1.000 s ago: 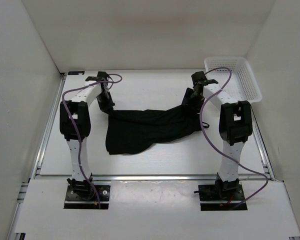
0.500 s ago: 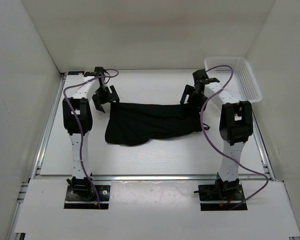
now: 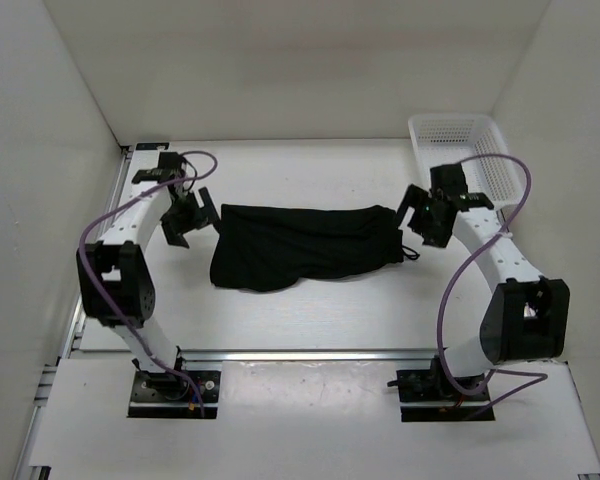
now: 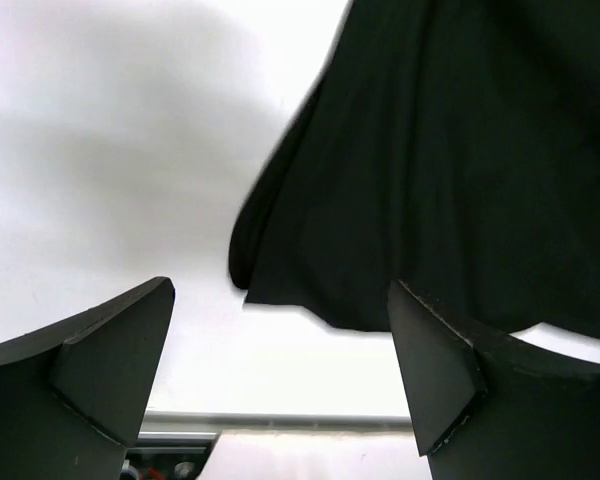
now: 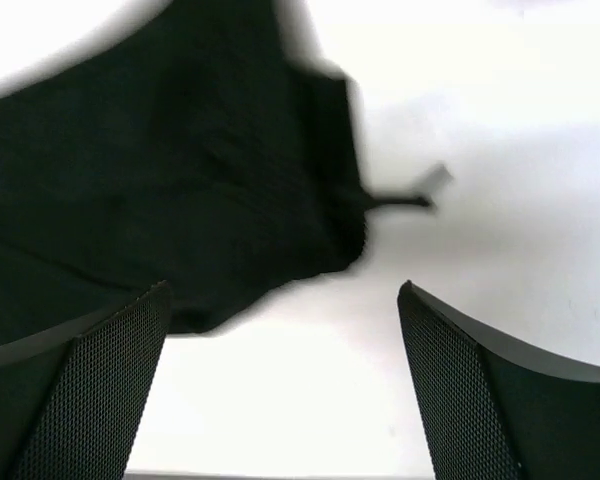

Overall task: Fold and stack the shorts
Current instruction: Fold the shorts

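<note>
I am hovering my left gripper [image 3: 189,221] at nine o'clock and right gripper [image 3: 421,217] at three o'clock of the shorts [image 3: 305,245] lying flat on the tabletop [image 3: 310,315], both spread wide and empty; the fold across, I judge, needs one end regripped next.

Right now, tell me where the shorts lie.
In the top view the shorts lie flat mid-table, between the left gripper and the right gripper, held by neither.

White mesh basket [image 3: 462,134], far right corner
</note>
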### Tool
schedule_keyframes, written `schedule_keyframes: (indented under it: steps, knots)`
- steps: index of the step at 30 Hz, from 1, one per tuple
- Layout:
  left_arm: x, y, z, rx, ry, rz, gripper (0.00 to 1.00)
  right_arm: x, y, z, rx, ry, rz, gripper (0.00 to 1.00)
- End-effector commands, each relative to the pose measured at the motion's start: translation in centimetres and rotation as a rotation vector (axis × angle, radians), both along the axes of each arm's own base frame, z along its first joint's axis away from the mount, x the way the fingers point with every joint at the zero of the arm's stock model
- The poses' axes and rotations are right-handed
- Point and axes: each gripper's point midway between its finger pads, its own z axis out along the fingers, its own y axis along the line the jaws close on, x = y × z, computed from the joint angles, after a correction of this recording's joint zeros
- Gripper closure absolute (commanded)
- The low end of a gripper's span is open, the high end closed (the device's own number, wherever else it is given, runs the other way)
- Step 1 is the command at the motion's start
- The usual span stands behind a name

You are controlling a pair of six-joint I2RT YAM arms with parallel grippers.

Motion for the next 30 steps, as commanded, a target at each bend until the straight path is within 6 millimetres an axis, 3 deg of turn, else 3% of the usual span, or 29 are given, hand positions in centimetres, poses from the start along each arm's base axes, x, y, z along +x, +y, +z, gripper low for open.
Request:
schedule_keyframes:
  steps: [1, 2, 3, 4, 12, 16, 21, 24, 27, 30]
  knots:
    - [-2.7, -0.9, -1.7, -0.045, 0.006, -0.039, 0.01, -2.2, -0.4, -2.9, 0.143, 0.074, -0.026, 0.03]
    - [-3.1, -1.0, -2.0, -0.053, 0.008, -0.041, 0.01, -2.3, -1.1, -3.0, 0.186, 0.071, -0.054, 0.03]
    - [-3.5, -0.7, -2.5, -0.053, 0.023, -0.032, 0.01, -3.2, -1.0, -4.1, 0.226, 0.102, -0.059, 0.03]
    - [-3.8, -0.7, -2.8, -0.053, 0.036, -0.031, 0.01, -2.7, -0.7, -4.1, 0.267, 0.083, -0.063, 0.03]
    - [-3.5, -0.8, -1.9, -0.059, 0.004, -0.044, 0.02, -1.8, 1.0, -5.1, 0.419, 0.100, -0.053, 0.00]
    - [-3.3, -0.8, -1.9, -0.060, 0.004, -0.044, 0.02, -1.6, 1.5, -7.2, 0.566, 0.179, -0.126, 0.00]
    - [-2.8, -0.7, -1.7, -0.051, -0.005, -0.041, 0.02, -0.6, 2.1, -8.7, 0.618, 0.194, -0.141, 0.00]
    - [-2.5, -0.2, -2.6, -0.061, 0.023, -0.022, 0.02, -0.2, 2.1, -9.3, 0.631, 0.204, -0.163, 0.00]
    - [-1.5, 0.3, -4.0, -0.085, 0.039, -0.001, 0.05, 0.0, 2.0, -10.7, 0.634, 0.232, -0.194, 0.08]
    - [-0.7, 0.7, -5.4, -0.114, 0.058, 0.017, 0.12, 0.0, 1.9, -11.6, 0.635, 0.249, -0.220, 0.26]
